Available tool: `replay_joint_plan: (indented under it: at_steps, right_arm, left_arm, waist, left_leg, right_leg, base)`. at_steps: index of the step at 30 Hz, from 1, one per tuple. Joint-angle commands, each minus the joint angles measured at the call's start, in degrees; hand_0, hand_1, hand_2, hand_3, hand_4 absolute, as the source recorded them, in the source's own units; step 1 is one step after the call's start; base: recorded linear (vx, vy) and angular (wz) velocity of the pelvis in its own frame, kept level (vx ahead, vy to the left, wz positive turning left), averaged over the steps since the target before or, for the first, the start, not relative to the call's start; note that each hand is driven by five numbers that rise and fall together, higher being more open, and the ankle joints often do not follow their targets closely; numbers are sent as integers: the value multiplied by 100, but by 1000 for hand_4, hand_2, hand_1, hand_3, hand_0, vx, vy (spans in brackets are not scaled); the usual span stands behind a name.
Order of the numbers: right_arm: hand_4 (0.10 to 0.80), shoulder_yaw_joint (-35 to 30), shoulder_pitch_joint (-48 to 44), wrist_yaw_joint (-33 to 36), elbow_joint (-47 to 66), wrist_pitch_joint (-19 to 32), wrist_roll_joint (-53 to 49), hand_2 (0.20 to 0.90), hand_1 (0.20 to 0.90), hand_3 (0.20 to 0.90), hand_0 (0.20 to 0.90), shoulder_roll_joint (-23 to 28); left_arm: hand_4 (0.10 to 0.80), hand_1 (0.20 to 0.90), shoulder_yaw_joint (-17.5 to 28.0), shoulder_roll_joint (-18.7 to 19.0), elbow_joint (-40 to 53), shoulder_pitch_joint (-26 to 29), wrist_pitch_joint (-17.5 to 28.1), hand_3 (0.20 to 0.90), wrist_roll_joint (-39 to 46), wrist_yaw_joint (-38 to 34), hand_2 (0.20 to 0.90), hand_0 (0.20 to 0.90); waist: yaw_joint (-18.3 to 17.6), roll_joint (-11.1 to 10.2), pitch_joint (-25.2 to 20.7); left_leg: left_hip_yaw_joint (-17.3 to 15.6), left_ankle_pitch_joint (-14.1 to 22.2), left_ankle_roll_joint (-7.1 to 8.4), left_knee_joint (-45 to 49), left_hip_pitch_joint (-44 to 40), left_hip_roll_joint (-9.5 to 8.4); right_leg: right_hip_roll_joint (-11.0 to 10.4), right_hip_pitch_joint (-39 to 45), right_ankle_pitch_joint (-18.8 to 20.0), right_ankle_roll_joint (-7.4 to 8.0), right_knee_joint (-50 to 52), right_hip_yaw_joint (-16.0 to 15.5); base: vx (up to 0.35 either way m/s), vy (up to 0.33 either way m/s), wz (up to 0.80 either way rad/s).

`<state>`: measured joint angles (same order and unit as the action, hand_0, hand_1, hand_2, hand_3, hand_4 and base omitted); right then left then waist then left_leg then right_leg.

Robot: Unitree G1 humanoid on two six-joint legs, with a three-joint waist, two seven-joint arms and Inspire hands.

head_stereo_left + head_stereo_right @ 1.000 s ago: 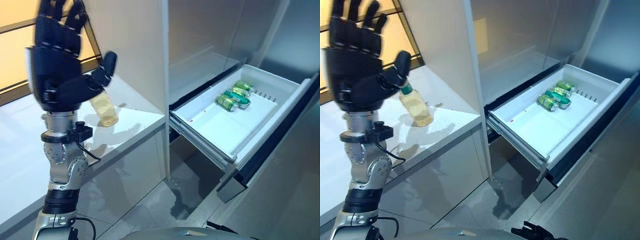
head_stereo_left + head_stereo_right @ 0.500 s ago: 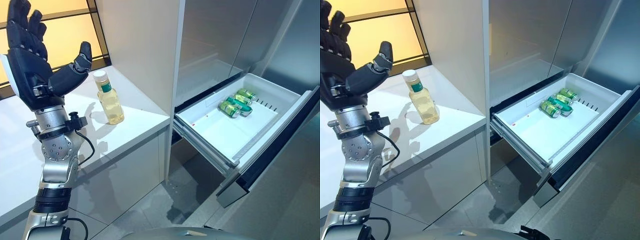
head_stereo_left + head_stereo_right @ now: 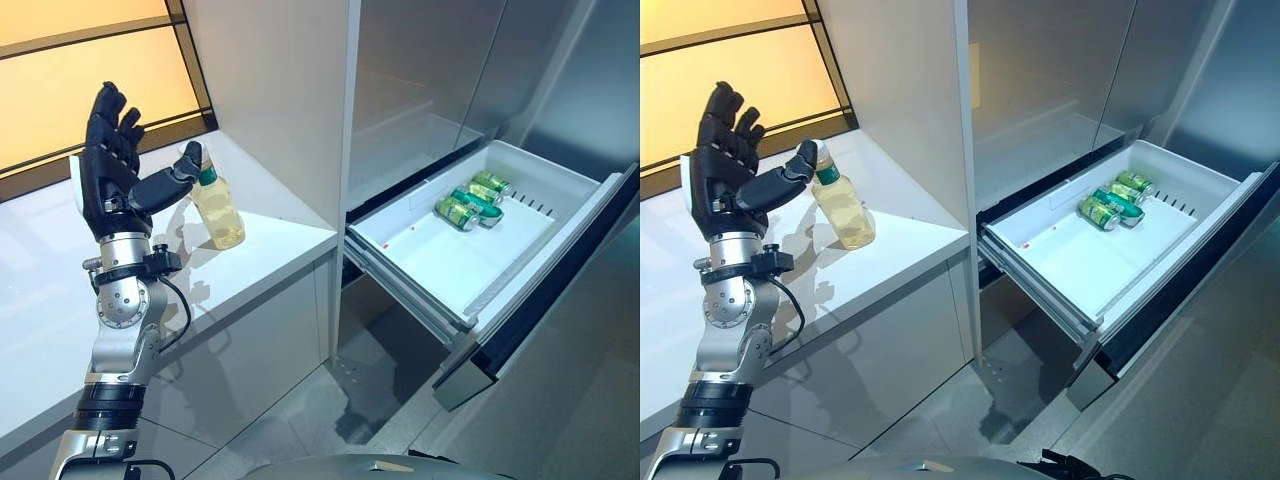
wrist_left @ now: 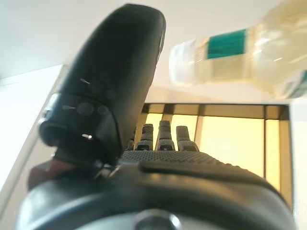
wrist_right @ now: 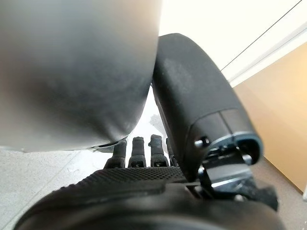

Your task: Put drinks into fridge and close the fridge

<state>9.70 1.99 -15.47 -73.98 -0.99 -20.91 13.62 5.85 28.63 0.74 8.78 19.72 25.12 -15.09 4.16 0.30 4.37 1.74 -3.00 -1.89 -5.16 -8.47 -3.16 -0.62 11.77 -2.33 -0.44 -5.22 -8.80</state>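
Left hand [image 3: 112,180] spread, thumb near the bottle [image 3: 217,205] by the bench [image 3: 270,250] corner — smooth, probably slippery plastic (light-looking); best gripped around its body.

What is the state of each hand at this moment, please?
Left hand: open, fingers spread, raised beside the bottle on the counter, holding nothing.
Right hand: seen mostly in its wrist view, fingers straight, open, holding nothing.
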Motion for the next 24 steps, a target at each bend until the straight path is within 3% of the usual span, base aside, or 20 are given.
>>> replay_joint_plan:
  at_steps: [1, 24]
  right_arm:
    - [800, 0, -188, -133, 13, -16, 228, 900, 900, 900, 900, 23]
    - [800, -50, -180, -138, 111, -135, 292, 900, 900, 900, 900, 93]
  left_arm:
    - [800, 900, 141, 221, 190, 439, 269, 900, -24, 214, 900, 900]
    - [800, 900, -227, 375, -770, 561, -535, 900, -464, 19, 900, 900]
  waist:
    - [-78, 93, -58]
    - [-235, 163, -49]
  left_leg:
    - [-187, 642, 68, 16, -161, 79]
    - [-333, 654, 53, 16, -235, 74]
  right_leg:
    - [6, -242, -380, 230, 529, -117]
    - [11, -220, -363, 278, 535, -17]
  base:
    - [0, 0, 0]
    - [0, 0, 0]
